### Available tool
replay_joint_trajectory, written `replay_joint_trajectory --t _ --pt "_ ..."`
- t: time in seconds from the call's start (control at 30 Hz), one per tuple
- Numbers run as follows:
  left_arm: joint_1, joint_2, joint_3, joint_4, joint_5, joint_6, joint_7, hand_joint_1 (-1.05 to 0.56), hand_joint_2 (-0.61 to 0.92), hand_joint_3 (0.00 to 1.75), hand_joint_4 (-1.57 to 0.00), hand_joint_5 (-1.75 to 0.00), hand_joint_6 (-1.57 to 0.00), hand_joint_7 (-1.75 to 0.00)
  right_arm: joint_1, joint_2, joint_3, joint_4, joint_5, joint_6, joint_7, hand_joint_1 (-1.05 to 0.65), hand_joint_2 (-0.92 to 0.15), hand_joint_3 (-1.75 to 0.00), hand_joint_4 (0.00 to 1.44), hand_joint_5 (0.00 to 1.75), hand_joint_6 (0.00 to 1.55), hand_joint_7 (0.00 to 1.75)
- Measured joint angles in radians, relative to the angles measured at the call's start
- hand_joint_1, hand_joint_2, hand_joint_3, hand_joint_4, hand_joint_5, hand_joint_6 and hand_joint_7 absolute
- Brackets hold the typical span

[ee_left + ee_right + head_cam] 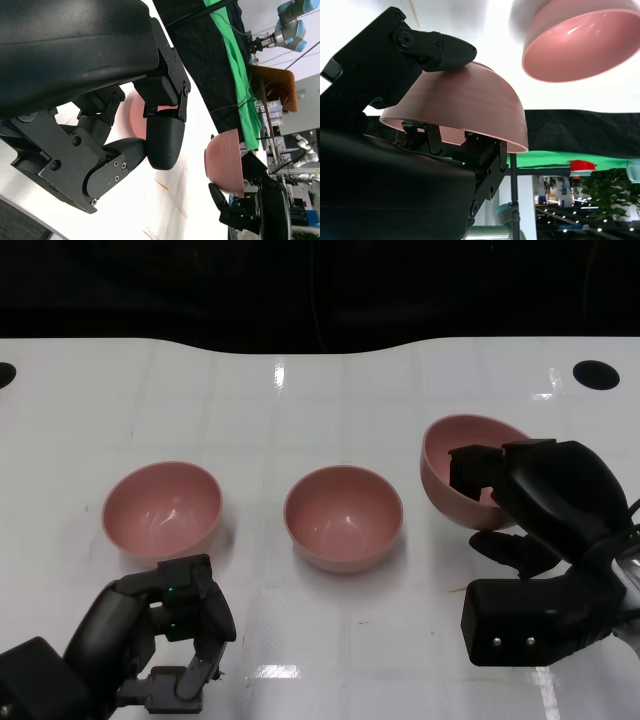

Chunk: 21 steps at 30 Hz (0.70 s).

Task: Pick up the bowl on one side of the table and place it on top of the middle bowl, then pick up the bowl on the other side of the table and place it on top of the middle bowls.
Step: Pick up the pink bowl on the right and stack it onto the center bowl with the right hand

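**Three pink bowls, one already lifted and tilted**

Three pink bowls are in play. In the head view the right hand (520,505), at the right of the frame, grips the right bowl (462,468) by its rim, with fingers both inside and outside the wall. The bowl is tipped so its opening leans slightly away from the middle of the picture, and it looks clear of the white table (300,390), though contact is hard to rule out from this angle. The right wrist view confirms the hold: a black fingertip (447,50) presses on the outer wall of the held bowl (470,107).

The middle bowl (343,517) sits upright at the centre of the frame, and the left bowl (162,508) at centre left, well apart from it. The left hand (170,640), at the lower left, holds nothing; its fingers are curled loosely inward just below the left bowl.

To do this step well, I would level the held bowl before it arrives, so it nests rather than lands on edge. Carry it high enough to clear the middle bowl's rim, centre it above, then lower. The fingers inside the rim could catch between the two bowls, so release just above seating.
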Motion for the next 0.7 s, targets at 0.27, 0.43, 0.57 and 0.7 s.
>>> replay_joint_trajectory --t 0.27,0.43,0.57,0.7 --pt "0.005 0.0 -0.001 -0.028 -0.002 0.049 0.0 -0.22 0.43 1.25 -0.86 -1.69 -0.84 -1.49 -0.053 0.035 0.002 -0.012 -0.001 0.011 0.06 -0.2 -0.46 -0.96 0.95 1.75 0.78 1.48" --pt "0.007 0.0 -0.001 -0.035 -0.004 0.06 0.0 -0.19 0.43 1.26 -0.87 -1.7 -0.85 -1.49 -0.084 0.066 0.007 0.011 0.002 0.006 0.069 -0.21 -0.42 -1.11 0.99 1.75 0.77 1.63" --pt "0.007 0.0 0.0 -0.034 -0.009 0.054 0.0 -0.18 0.42 1.3 -0.88 -1.69 -0.86 -1.47 -0.112 0.09 0.025 0.052 0.002 -0.015 0.068 -0.23 -0.41 -1.11 0.98 1.75 0.72 1.7" --pt "0.008 0.0 -0.001 -0.035 -0.007 0.052 0.001 -0.2 0.42 1.3 -0.88 -1.68 -0.87 -1.48 -0.145 0.113 0.039 0.1 0.002 -0.042 0.06 -0.23 -0.46 -0.98 0.96 1.75 0.8 1.35"
